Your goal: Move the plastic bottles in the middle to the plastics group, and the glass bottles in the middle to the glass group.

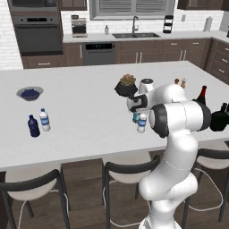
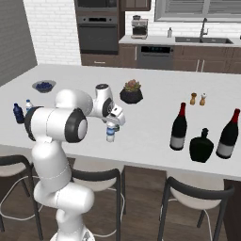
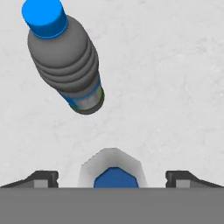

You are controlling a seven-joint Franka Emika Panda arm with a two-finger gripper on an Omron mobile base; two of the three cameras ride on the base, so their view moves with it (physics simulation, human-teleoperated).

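With its jaws wide, the end effector (image 3: 112, 177) hangs over the clear bottle (image 3: 114, 174), which needs lowering and closing next.

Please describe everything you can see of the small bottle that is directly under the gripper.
The clear bottle stands upright on the white counter, near its front edge. From above it shows a blue cap and pale shoulders; from the side, a clear body with a blue label. It sits between the open jaws, untouched. The grey ribbed bottle stands close beside it.
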